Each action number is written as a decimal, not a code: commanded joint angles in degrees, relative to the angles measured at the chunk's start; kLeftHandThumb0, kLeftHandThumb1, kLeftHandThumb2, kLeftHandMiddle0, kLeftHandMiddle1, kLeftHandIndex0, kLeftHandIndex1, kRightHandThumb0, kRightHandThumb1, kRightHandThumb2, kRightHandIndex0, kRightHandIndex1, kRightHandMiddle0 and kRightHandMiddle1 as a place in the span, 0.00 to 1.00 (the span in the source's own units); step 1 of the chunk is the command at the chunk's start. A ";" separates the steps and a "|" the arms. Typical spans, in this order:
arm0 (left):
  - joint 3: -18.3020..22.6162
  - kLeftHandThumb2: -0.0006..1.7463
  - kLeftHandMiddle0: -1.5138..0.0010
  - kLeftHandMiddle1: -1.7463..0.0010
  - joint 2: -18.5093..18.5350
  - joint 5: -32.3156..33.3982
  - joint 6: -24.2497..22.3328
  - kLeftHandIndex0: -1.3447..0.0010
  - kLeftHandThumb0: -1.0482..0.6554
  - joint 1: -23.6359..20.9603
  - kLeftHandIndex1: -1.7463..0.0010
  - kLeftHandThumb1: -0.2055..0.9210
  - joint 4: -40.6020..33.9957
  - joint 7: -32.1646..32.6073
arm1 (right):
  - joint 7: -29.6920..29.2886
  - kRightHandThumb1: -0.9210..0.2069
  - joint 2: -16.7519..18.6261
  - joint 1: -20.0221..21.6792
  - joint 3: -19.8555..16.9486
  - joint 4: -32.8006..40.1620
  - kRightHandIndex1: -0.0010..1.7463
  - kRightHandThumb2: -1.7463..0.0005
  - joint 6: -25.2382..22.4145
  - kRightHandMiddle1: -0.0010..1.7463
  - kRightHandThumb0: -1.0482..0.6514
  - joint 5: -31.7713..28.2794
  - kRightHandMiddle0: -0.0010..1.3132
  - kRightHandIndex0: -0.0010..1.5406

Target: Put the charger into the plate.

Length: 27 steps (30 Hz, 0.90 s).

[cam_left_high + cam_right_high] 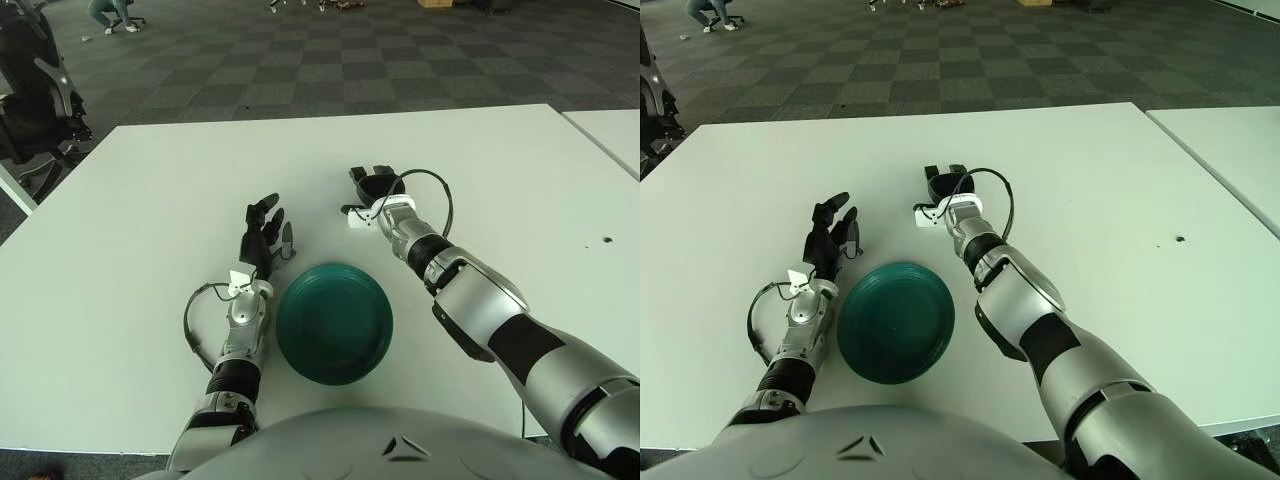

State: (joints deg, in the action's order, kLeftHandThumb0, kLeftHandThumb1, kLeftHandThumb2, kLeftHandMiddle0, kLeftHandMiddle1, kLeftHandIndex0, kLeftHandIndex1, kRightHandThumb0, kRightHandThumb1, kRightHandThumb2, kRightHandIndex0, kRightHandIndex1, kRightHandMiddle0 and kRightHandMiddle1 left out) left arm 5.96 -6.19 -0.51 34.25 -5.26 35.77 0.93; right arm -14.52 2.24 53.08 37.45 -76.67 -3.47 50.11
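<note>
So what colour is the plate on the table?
Dark teal green, plain and without pattern; the plate shows best in the left eye view.

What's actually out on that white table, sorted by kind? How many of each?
Plates: 1, the green plate, with nothing on it.
Robot hands: 2, the right hand beyond the plate and the left hand open beside the plate's left.
Total: 3.

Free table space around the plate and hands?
Bare table right of the right hand and left of the left hand. The green plate is empty. Bare too between both hands, above the plate.
</note>
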 commanded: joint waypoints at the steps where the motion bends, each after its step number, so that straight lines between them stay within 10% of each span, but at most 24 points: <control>1: -0.59 0.51 0.70 0.98 -0.92 -0.20 -0.99 1.00 0.23 6.19 0.50 1.00 6.23 0.64 | 3.95 0.00 -1.38 -4.55 0.70 -3.11 0.01 0.58 -0.94 0.20 0.11 -0.28 0.00 0.07; 27: -1.12 0.49 0.74 0.99 -3.07 3.97 -5.38 1.00 0.23 7.29 0.55 1.00 2.26 -1.28 | 10.06 0.00 -1.08 -14.61 2.89 -4.59 0.03 0.61 -2.94 0.16 0.13 0.95 0.00 0.14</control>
State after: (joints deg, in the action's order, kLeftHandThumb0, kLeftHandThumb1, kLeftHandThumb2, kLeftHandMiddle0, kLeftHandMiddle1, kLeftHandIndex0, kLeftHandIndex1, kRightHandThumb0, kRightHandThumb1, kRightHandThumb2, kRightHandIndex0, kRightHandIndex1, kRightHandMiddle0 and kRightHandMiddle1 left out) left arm 4.78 -6.70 1.67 32.10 -4.22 33.15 -0.34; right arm -10.69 0.99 52.47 37.97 -75.72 -5.00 50.20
